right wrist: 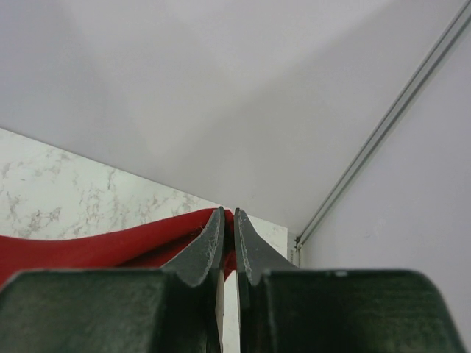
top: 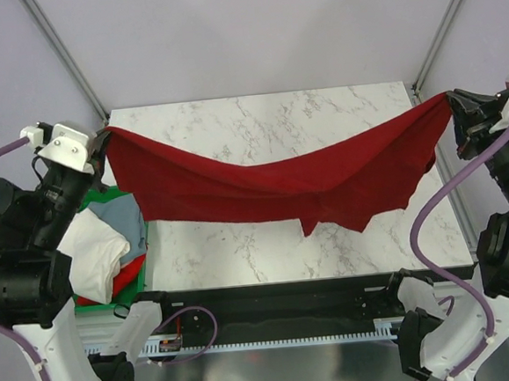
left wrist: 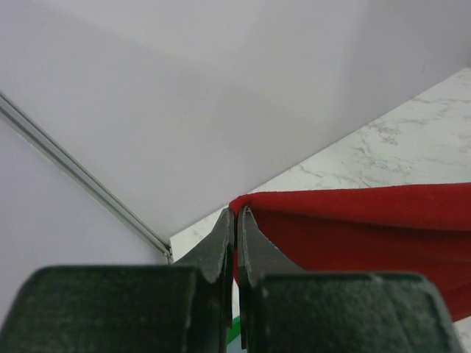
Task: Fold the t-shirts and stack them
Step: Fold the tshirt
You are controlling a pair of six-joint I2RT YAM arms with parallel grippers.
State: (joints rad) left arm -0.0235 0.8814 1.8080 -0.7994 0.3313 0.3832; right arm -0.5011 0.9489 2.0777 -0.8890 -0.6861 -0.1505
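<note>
A large dark red t-shirt (top: 271, 176) hangs stretched in the air above the marble table (top: 258, 120), sagging in the middle. My left gripper (top: 105, 139) is shut on its left corner, seen in the left wrist view (left wrist: 235, 213) with the red cloth (left wrist: 368, 220) running off to the right. My right gripper (top: 449, 104) is shut on its right corner, seen in the right wrist view (right wrist: 229, 215) with the cloth (right wrist: 88, 246) running left. More t-shirts, white (top: 91, 247), grey (top: 125, 220) and red (top: 129, 275), lie piled at the left.
A green bin (top: 121, 294) under the shirt pile sits on the table's left side. Grey walls with metal corner rails (top: 67, 55) close in the back. A black rail with cables (top: 273, 308) runs along the near edge.
</note>
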